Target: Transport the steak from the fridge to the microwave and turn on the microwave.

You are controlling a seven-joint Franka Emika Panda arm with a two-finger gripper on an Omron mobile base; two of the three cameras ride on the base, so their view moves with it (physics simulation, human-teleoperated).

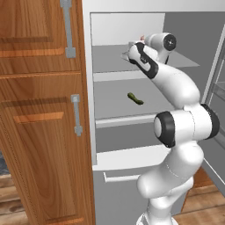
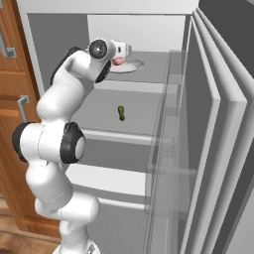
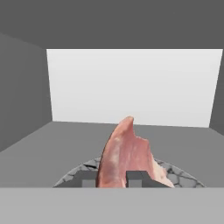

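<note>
Above the plate [image 3: 175,177], fingers [image 3: 135,178] pinch the steak [image 3: 124,155], tilted on edge.

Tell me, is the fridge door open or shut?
Open. The tall white-framed fridge shows its grey shelves, and the claw reaches inside.

The left base view looks forward and down from behind the arm's left, taking in the wooden cabinets [image 1: 44,110] and the open fridge [image 1: 132,127]. The right base view faces the same fridge [image 2: 144,30] interior from behind the arm's right, along the open door [image 2: 218,149]. Both share the shelves and the small green item [image 1: 135,98] [image 2: 121,112]. The hand view sits close inside the top shelf, facing the back wall [image 3: 135,87].
</note>
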